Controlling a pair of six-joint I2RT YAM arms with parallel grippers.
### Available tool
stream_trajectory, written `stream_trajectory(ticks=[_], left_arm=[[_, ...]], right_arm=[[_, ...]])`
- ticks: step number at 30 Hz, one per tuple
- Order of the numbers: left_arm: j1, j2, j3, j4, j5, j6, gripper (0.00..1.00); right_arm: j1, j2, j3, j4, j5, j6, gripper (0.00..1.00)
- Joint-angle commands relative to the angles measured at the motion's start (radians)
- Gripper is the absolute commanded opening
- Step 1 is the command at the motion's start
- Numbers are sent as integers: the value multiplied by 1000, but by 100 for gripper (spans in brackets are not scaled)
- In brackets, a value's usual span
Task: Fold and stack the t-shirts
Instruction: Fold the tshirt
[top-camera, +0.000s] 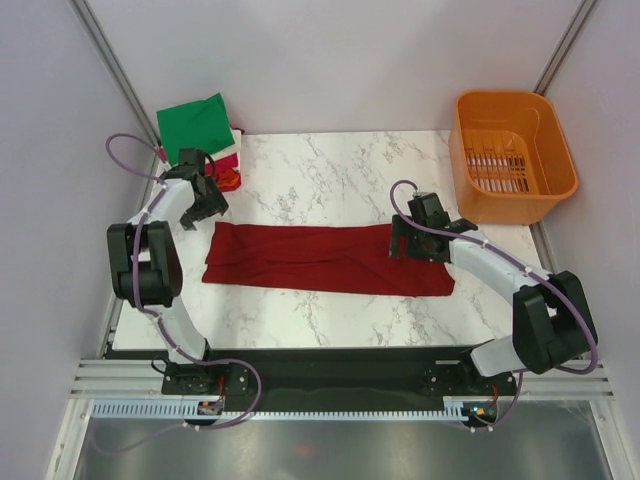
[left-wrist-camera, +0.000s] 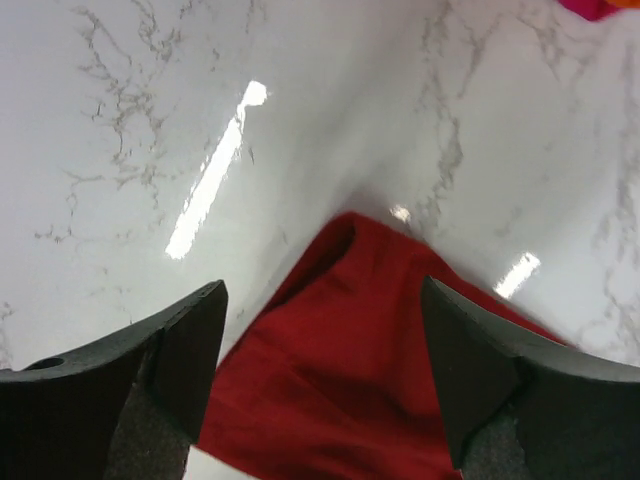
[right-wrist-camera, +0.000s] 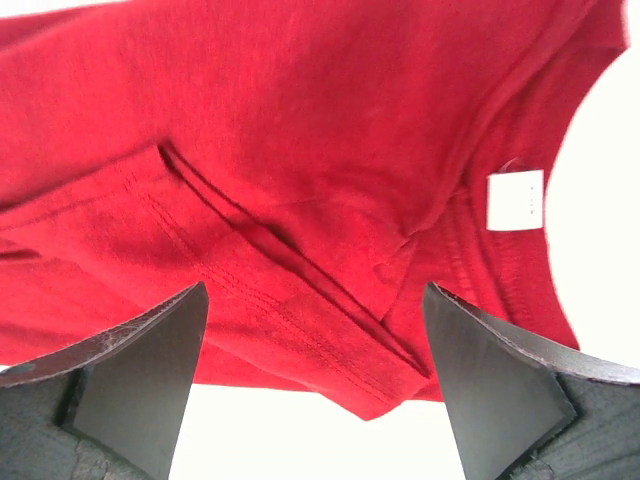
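Observation:
A dark red t-shirt (top-camera: 325, 259) lies folded into a long strip across the middle of the marble table (top-camera: 330, 170). My left gripper (top-camera: 207, 208) hangs open just above its far left corner (left-wrist-camera: 345, 330), nothing between the fingers. At the strip's far right end my right gripper (top-camera: 405, 243) is open over the collar and sleeve hem (right-wrist-camera: 300, 290), where a white label (right-wrist-camera: 516, 199) shows. A stack of folded t-shirts with a green one on top (top-camera: 197, 122) sits at the table's back left corner, white, pink-red and orange edges (top-camera: 232, 168) beneath it.
An orange plastic basket (top-camera: 513, 155) stands on the table's back right corner. Grey walls close in on both sides. Bare marble lies in front of and behind the red strip.

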Motion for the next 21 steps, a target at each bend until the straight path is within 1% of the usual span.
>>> stream_trajectory(ticks=[1, 3, 4, 5, 6, 7, 8, 9, 11, 16, 21], left_arm=[[-34, -168, -54, 15, 15, -52, 85], [-36, -200, -120, 15, 55, -63, 82], [-39, -229, -144, 15, 86, -69, 81], [-39, -240, -201, 17, 98, -75, 82], [-89, -250, -229, 17, 103, -90, 82], [-106, -263, -255, 18, 97, -98, 82], [-126, -268, -302, 18, 85, -107, 82], [-164, -271, -325, 18, 68, -134, 82], [-194, -289, -390, 40, 37, -156, 83], [-196, -319, -442, 60, 17, -179, 82], [-196, -426, -519, 66, -3, -195, 82]], right_arm=[[10, -5, 80, -32, 74, 3, 97], [21, 9, 103, -83, 119, 24, 98], [30, 6, 103, -94, 139, 35, 98], [48, 2, 92, -103, 167, 41, 98], [61, 2, 85, -123, 195, 50, 98], [71, 5, 79, -135, 249, 55, 98], [82, 14, 65, -149, 271, 60, 98], [82, 20, 54, -161, 279, 66, 98], [84, 26, 11, -154, 269, 83, 98], [82, -7, -49, -149, 242, 115, 98], [82, -41, -70, -157, 250, 123, 98]])
